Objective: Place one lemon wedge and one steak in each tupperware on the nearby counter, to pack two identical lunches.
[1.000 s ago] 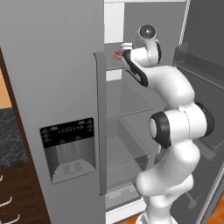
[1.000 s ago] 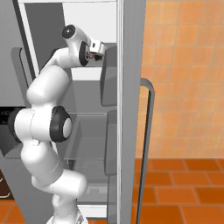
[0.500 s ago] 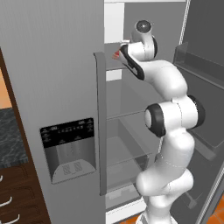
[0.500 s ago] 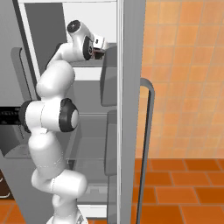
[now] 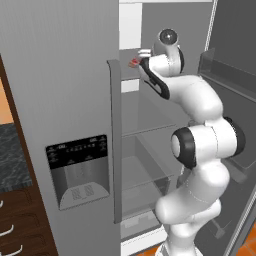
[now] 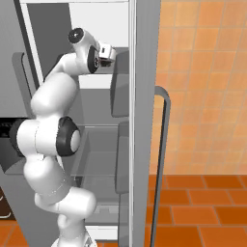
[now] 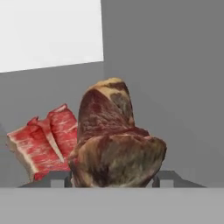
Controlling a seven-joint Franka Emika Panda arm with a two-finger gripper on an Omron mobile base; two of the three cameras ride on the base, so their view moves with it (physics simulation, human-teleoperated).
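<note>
Up on an upper shelf of the open fridge (image 5: 75, 75), a raw red steak (image 7: 41, 144) lies at the left of the hand view, and just to its right, partly overlapping it, a browned steak (image 7: 116, 142) stands between the two finger tips (image 7: 57, 178) of the gripper (image 7: 114, 178). Whether the jaws are clamped on that browned steak or merely stand on either side of it, I cannot tell. From the left base view, the counter (image 5: 15, 155) shows at the far left edge beside the fridge, while the white arm (image 5: 200, 145) reaches up to the shelf, where a bit of red meat shows past the fridge door's edge.
</note>
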